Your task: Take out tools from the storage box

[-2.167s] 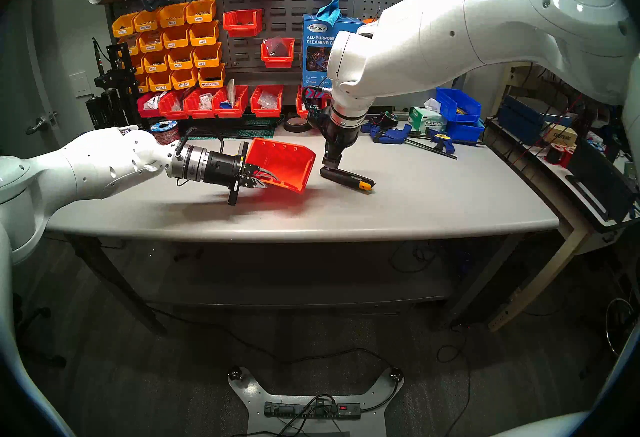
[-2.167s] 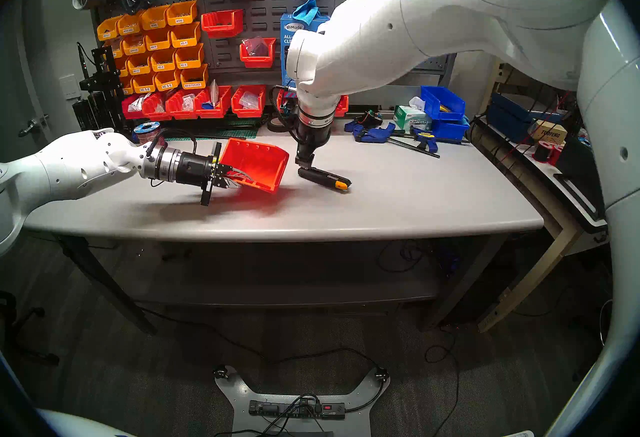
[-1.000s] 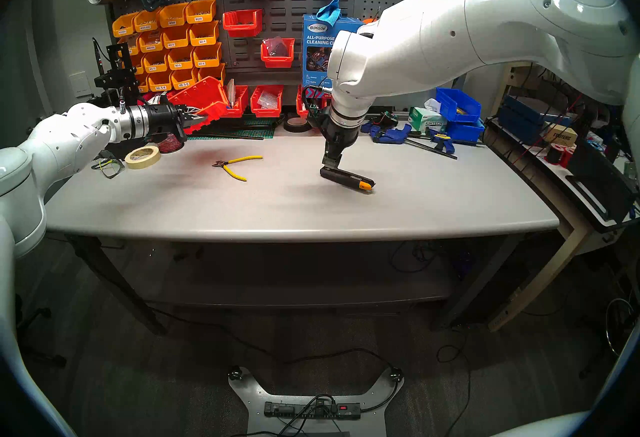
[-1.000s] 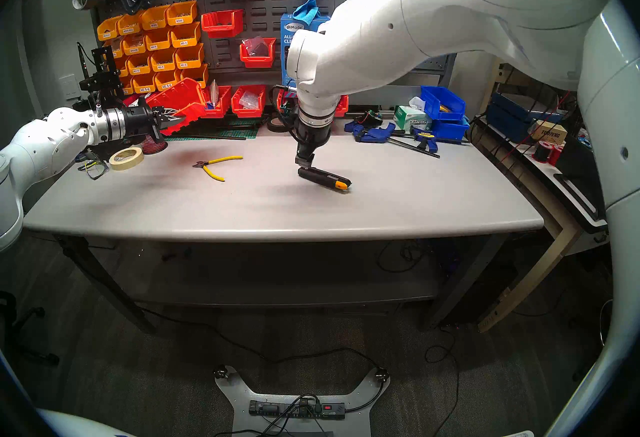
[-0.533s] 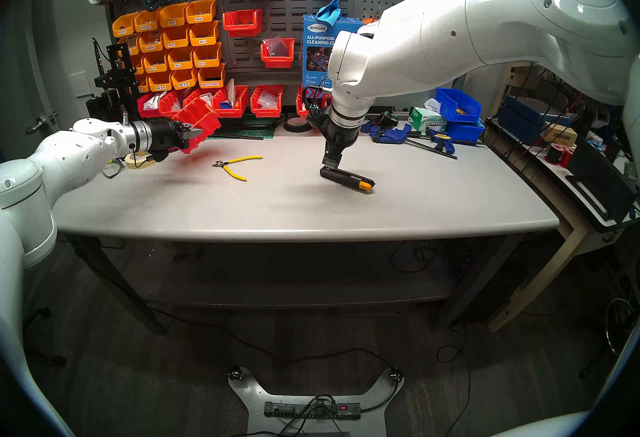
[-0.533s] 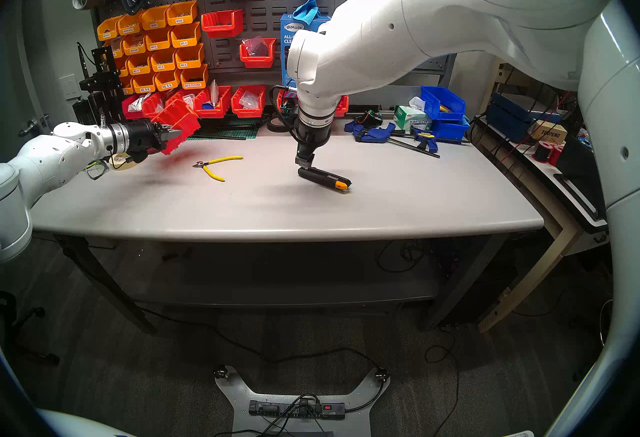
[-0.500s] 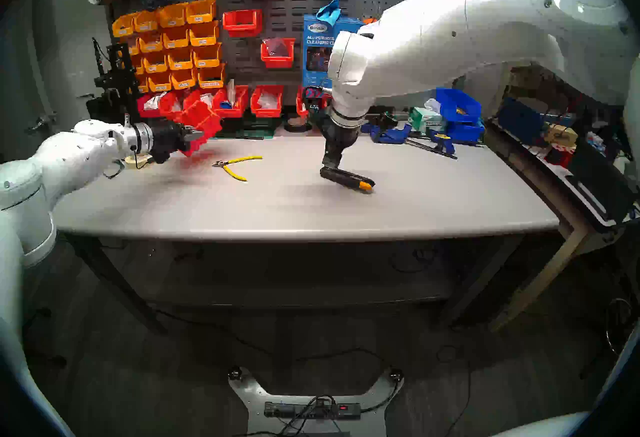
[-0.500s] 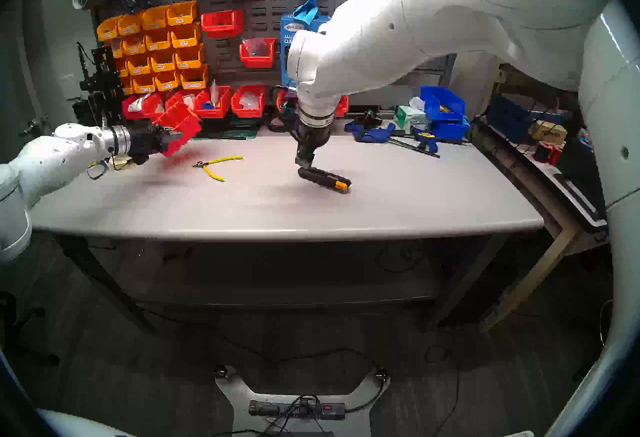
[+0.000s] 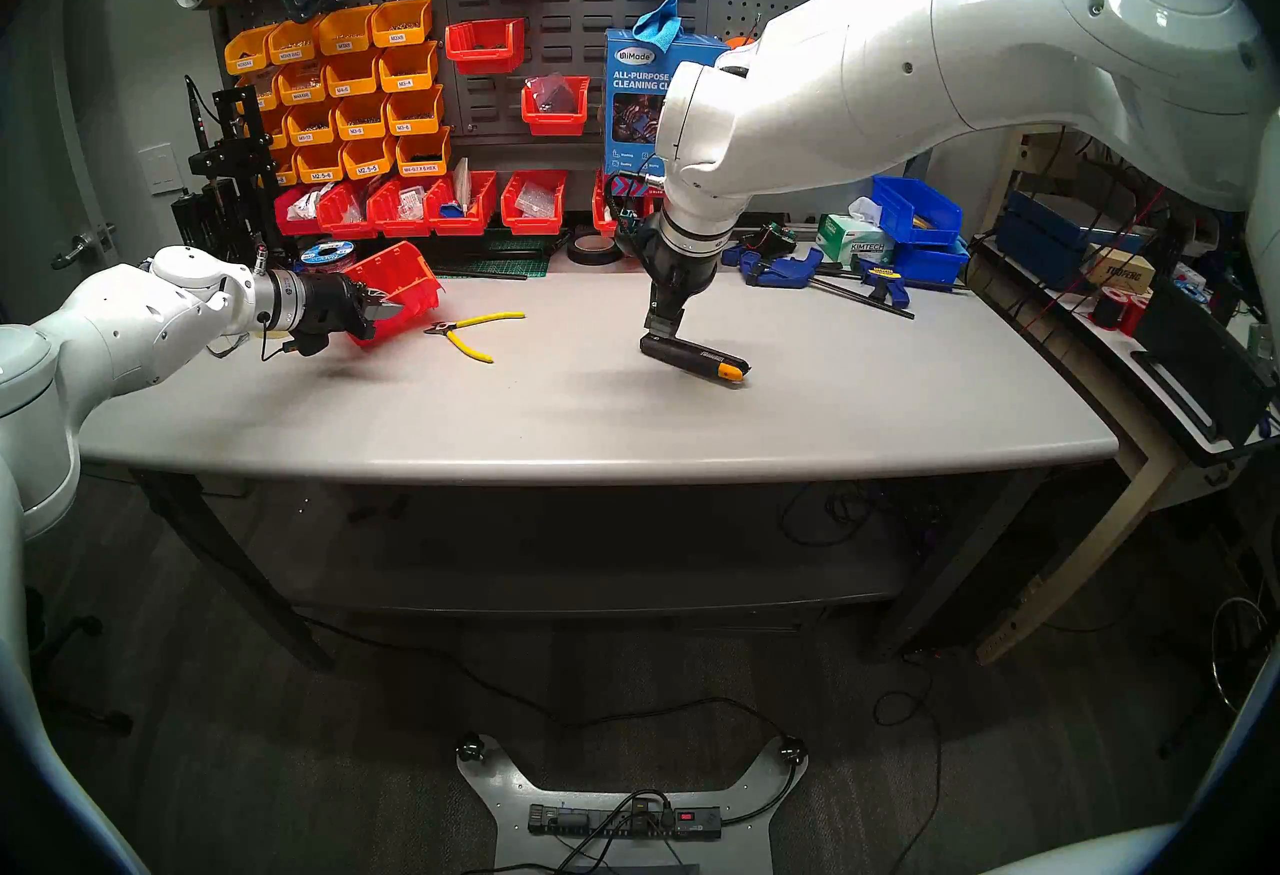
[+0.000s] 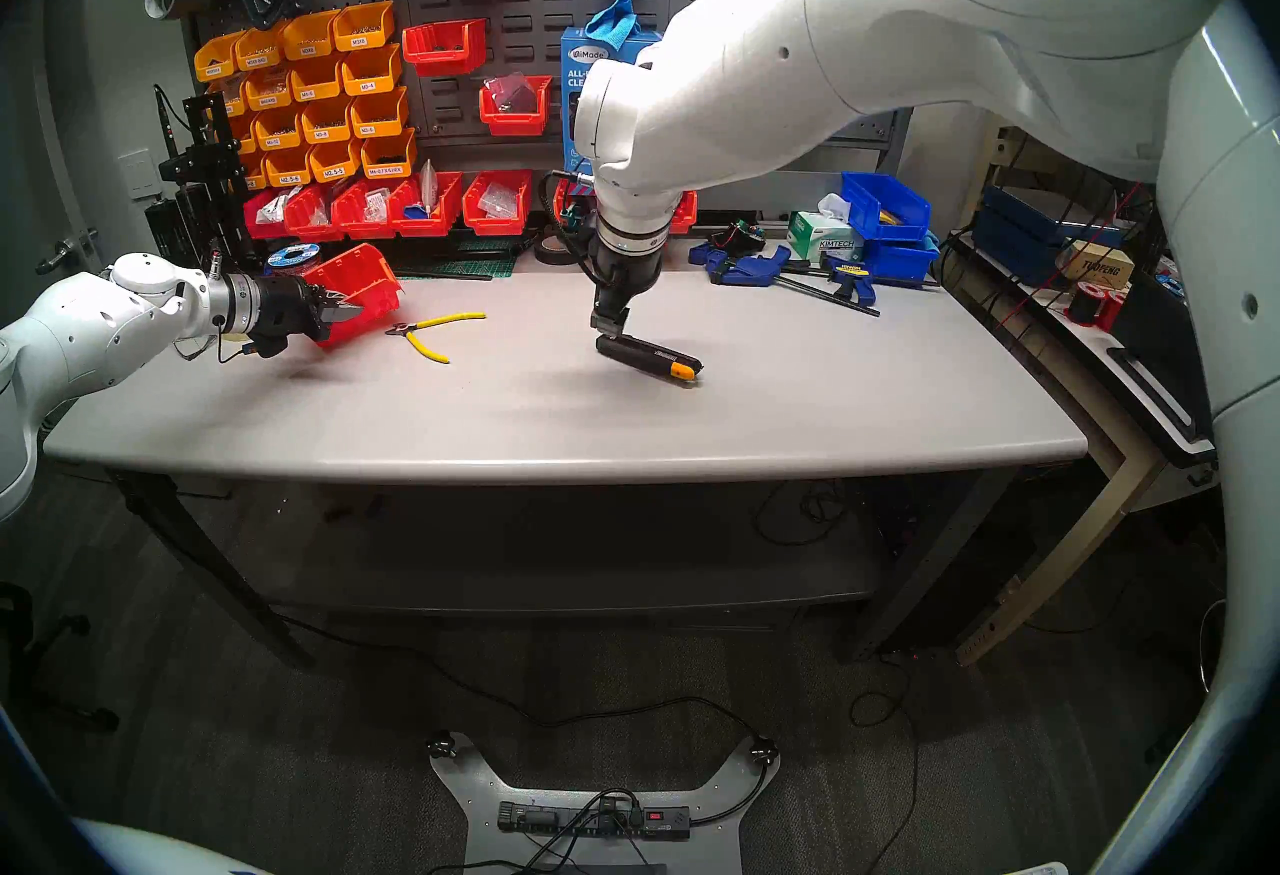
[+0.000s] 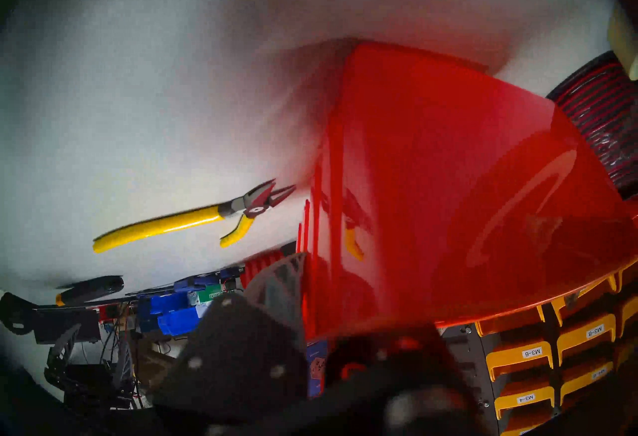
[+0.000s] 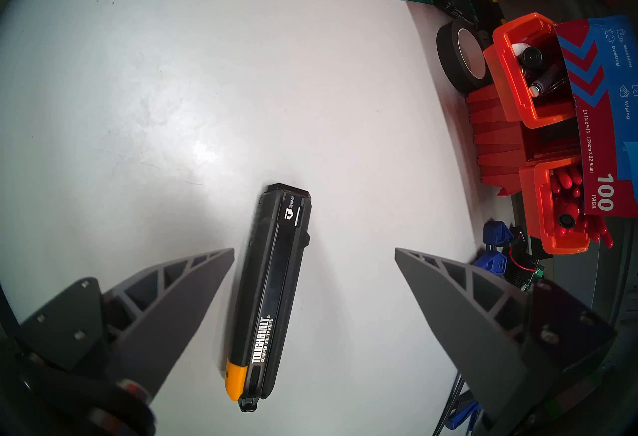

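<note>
Now my left gripper (image 9: 388,306) is clenched on the wall of the red box (image 9: 405,281), one finger (image 9: 385,311) showing inside the opening. I hold the box at the far left of the desk (image 9: 623,423), tilted, its opening turned toward my arm and its ribbed back to the right. Whether its lower corner touches the desk I cannot tell. In my left wrist view the box (image 11: 448,183) fills the right half and its outside is smooth and glossy, hiding the inside from view.

Just right of the box, the yellow-handled cutters (image 9: 469,333) lie flat on the desk, handles spread, dark jaws pointing left toward the box. They are near the box but apart from it; the left wrist view shows the cutters (image 11: 179,221) with a strip of bare desk before the box wall.

Further right, near the desk's middle, the black knife (image 9: 696,358) lies flat, its orange tip toward the near right. My right gripper (image 12: 314,259) hangs over the knife's far end, released, both fingers (image 12: 179,290) spread wide on either side of the knife (image 12: 272,290) and clear of it.
</note>
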You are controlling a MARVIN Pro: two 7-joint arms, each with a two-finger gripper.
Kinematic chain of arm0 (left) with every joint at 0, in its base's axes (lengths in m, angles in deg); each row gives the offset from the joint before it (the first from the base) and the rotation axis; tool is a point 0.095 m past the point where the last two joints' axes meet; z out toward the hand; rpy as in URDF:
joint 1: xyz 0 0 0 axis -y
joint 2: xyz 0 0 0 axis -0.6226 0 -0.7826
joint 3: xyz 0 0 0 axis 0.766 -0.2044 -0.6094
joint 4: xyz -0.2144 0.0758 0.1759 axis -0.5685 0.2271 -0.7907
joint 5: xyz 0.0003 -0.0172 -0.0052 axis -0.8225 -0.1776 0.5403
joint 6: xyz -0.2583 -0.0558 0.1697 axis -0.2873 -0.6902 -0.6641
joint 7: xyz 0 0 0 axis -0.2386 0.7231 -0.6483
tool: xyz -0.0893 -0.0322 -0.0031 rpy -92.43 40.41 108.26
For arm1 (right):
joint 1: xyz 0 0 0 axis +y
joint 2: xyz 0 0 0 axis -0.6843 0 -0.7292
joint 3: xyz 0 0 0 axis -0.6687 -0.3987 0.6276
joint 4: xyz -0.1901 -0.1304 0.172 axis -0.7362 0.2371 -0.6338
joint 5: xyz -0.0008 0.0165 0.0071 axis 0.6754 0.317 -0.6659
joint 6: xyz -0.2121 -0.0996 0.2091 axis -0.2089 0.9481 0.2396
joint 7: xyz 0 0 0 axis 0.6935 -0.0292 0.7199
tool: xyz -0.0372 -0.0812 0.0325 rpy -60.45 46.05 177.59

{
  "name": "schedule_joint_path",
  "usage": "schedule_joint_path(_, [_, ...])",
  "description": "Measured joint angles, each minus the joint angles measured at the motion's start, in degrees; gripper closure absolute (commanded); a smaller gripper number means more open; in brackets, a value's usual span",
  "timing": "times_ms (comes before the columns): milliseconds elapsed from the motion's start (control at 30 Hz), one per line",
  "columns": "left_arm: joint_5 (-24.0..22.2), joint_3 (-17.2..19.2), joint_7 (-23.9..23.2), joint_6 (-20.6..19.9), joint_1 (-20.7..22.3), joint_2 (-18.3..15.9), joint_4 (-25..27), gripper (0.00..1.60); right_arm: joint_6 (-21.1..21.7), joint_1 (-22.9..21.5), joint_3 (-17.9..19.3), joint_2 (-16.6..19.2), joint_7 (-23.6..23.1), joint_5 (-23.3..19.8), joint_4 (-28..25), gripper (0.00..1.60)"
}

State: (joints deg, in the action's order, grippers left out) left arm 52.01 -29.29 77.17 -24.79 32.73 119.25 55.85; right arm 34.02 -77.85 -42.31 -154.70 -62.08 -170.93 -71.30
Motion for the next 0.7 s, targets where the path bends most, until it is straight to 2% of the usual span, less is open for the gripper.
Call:
schedule_joint_path(633, [1.1,-0.3,-1.6,4.7,0.7,0.2,-4.4,1.6,0.0,0.0,0.1,0.1,0.1,0.1,-0.1,0.0])
schedule_joint_path(667, [1.0,-0.2,-1.5,4.8,0.7,0.3,-4.7,1.23,0.0,0.0,0.1,0.1,0.1,0.1,-0.1,0.0])
schedule_joint_path(700, [1.0,-0.2,-1.3,4.9,0.6,0.5,-4.9,1.05,0.0,0.0,0.1,0.1,0.1,0.1,-0.1,0.0])
